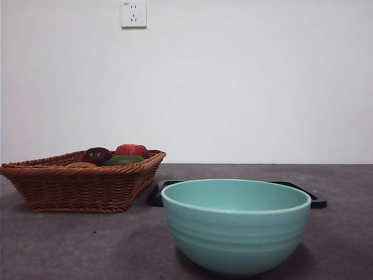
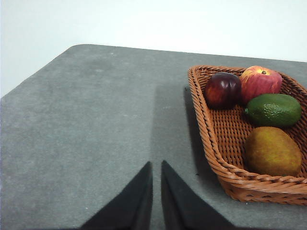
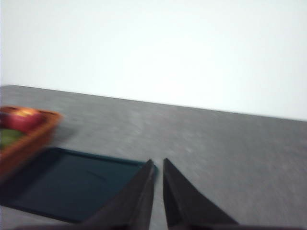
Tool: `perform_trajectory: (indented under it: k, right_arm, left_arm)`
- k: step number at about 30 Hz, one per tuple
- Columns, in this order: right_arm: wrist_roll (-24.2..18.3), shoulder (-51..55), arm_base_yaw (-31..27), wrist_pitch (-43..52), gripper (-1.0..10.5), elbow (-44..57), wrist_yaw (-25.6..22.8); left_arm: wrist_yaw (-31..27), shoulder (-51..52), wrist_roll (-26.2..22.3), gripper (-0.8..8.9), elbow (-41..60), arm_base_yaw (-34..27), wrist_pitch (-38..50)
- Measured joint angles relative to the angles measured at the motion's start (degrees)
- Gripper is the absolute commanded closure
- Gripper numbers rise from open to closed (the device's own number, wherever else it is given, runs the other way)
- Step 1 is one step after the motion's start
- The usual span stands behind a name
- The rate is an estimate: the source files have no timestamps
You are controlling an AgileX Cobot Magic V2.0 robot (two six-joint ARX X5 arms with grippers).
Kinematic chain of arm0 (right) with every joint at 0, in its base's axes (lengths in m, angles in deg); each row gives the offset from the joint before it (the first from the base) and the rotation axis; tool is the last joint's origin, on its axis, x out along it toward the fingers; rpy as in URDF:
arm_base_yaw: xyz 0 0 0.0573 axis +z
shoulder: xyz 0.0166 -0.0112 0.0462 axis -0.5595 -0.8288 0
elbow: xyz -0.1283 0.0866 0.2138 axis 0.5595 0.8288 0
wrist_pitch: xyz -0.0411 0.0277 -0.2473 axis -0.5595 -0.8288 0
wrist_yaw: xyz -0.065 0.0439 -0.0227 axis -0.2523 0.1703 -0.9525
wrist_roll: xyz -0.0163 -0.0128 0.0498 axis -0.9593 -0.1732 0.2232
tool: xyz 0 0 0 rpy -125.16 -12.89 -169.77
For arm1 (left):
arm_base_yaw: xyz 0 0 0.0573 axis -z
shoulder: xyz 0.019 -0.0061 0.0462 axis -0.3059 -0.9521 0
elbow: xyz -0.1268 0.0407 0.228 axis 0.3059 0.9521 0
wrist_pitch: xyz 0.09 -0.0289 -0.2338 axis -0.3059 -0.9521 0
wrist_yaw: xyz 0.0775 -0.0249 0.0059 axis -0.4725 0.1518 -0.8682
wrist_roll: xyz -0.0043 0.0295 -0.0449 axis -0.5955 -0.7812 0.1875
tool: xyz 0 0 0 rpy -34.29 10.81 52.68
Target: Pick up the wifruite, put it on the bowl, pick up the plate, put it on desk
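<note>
front view: bowl [image 1: 235, 224] stood nearest the camera on the surface [image 1: 70, 245], mint-teal, upright, ribbed outside; part of its inside could be seen from this height. a flat black plate [image 1: 315, 200] lay just behind it, edges showing either side of the bowl. wicker basket [image 1: 81, 184] sat to the left of the bowl, apart from it, holding a dark purple fruit [image 1: 97, 155], a red fruit [image 1: 132, 150], a green fruit [image 1: 123, 160] and the wifruite [image 1: 81, 165], of which only the top showed above the basket rim. a wall socket [image 1: 133, 14] was on the wall behind. no arm was visible in this view.

left wrist view: left end effector [image 2: 156, 167] hung over bare surface beside the basket, jaws nearly together with a thin gap, nothing between them. the wifruite [image 2: 272, 151] lay in the basket's near corner, just beside the green fruit.

right wrist view: picture was blurred. right end effector [image 3: 159, 165] was closed to a narrow slit, holding nothing, at the edge of the dark plate [image 3: 72, 182]. the basket showed at one side.
</note>
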Motion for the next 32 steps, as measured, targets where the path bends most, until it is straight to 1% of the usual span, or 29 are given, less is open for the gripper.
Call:
perform_trajectory:
  k: [3, 8, 11, 15, 18, 32]
  right_arm:
    - [0.0, 1.0, -1.6, 3.4, 9.2, 7.0, -1.2]
    - [0.0, 3.1, -4.2, 4.3, 9.2, 13.2, -1.2]
    - [-0.6, 3.4, -6.1, 3.1, 9.2, 13.5, -1.5]
    - [-1.6, 3.4, -8.5, 1.8, 9.2, 13.5, -3.9]
    - [-1.7, 3.4, -9.4, 1.5, 9.2, 13.4, -4.4]
    - [-1.7, 3.4, -9.4, 1.8, 9.2, 13.5, -4.4]
  left_arm:
    - [0.0, 0.0, 0.0, 7.86, 0.0, 0.0, 0.0]
    - [0.0, 0.0, 0.0, 7.86, 0.0, 0.0, 0.0]
    - [0.0, 0.0, 0.0, 7.86, 0.0, 0.0, 0.0]
    - [0.0, 0.0, 0.0, 7.86, 0.0, 0.0, 0.0]
    - [0.0, 0.0, 0.0, 7.86, 0.0, 0.0, 0.0]
    - [0.0, 0.0, 0.0, 7.86, 0.0, 0.0, 0.0]
